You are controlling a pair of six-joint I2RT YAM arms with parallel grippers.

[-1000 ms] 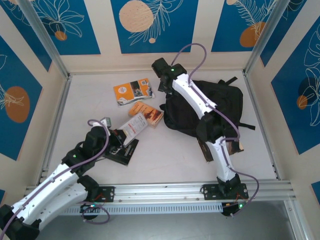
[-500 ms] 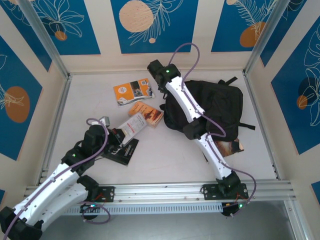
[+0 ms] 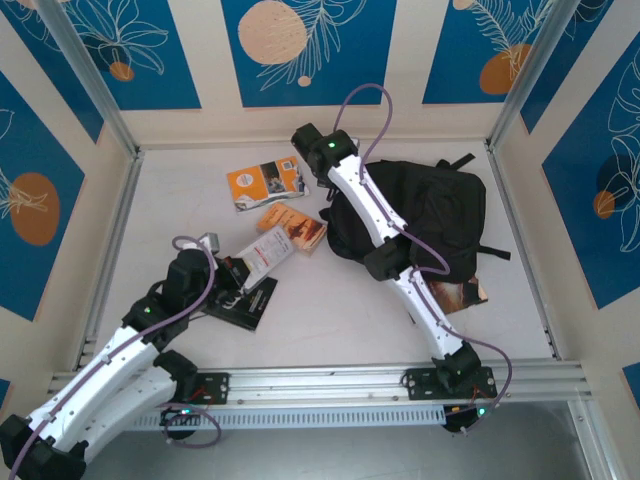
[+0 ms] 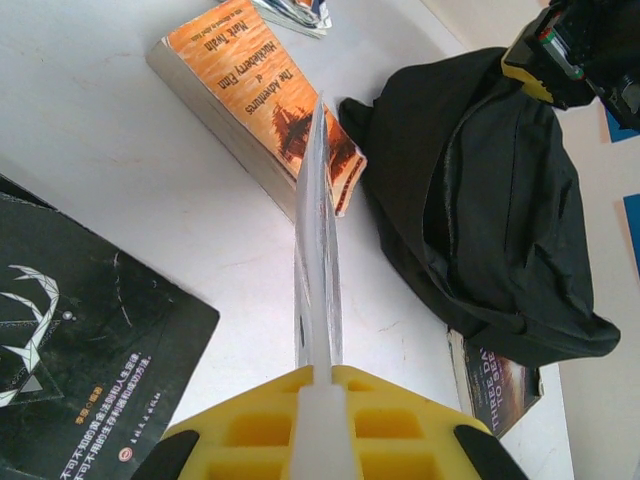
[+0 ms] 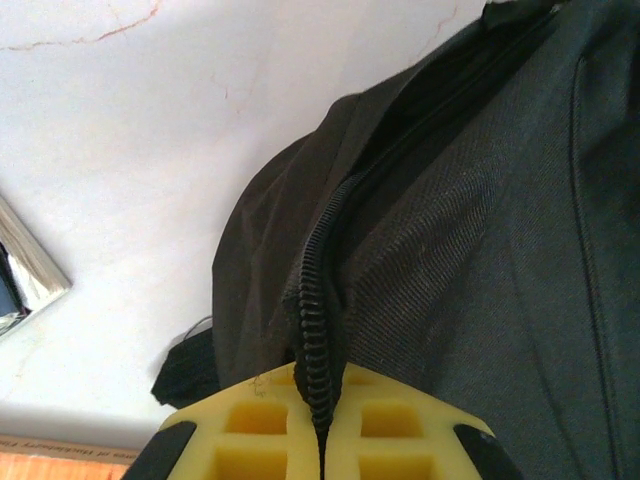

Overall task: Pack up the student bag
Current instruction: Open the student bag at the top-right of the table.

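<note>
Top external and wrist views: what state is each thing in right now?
left tool: shut on thin white book.
right tool: shut on student bag zip edge.
student bag: lying slumped, zip edge pinched.
Mark Twain book: closed, lying flat.
black-covered book: closed, lying flat.

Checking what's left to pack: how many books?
5: orange book by far wall, Twain book mid-table, thin book in left gripper, black book near-left, brown book under bag; others may hide inside.
</note>
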